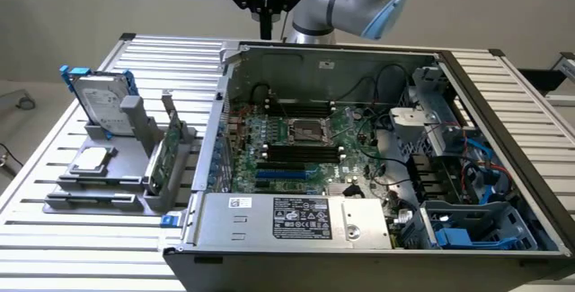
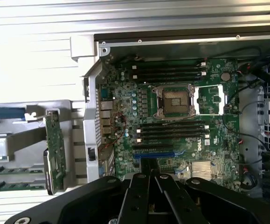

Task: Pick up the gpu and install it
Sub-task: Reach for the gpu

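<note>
The gpu (image 1: 161, 161) stands on edge in a slot of the grey holder (image 1: 99, 191), on the table at the exterior view's left and outside the computer case. Its green board face shows in the wrist view (image 2: 54, 156). My gripper (image 1: 266, 34) hangs high above the back wall of the open case, well apart from the gpu. Its fingers are pressed together with nothing between them. In the wrist view the shut gripper (image 2: 148, 164) points down over the green motherboard (image 2: 172, 116), near its blue slot (image 2: 153, 152).
A silver hard drive with blue rails (image 1: 97, 97) stands upright in the holder, behind the gpu. The open case (image 1: 225, 114) holds the motherboard (image 1: 297, 140), black cables and a drive cage (image 1: 476, 228). A power supply (image 1: 297, 221) sits at its front. The table is slatted metal (image 1: 81, 251).
</note>
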You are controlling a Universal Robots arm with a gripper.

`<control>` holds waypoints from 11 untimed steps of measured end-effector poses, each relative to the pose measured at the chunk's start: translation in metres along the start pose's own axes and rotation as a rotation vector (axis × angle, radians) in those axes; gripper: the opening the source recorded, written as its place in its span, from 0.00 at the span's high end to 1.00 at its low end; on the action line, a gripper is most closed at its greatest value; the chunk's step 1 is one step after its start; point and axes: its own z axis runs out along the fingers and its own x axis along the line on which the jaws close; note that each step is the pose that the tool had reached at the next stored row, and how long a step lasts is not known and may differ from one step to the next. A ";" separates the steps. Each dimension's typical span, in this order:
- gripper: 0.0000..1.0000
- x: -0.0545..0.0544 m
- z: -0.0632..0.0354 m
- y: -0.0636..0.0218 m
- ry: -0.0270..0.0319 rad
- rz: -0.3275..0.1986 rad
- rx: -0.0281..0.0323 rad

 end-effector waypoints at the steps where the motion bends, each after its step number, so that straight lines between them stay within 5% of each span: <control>1: 0.89 0.000 -0.0001 0.0000 0.0000 0.000 0.0000; 6: 0.89 0.001 -0.0004 -0.0001 0.0005 0.000 0.0003; 11: 0.89 0.024 -0.0002 -0.0017 0.0001 0.000 0.0000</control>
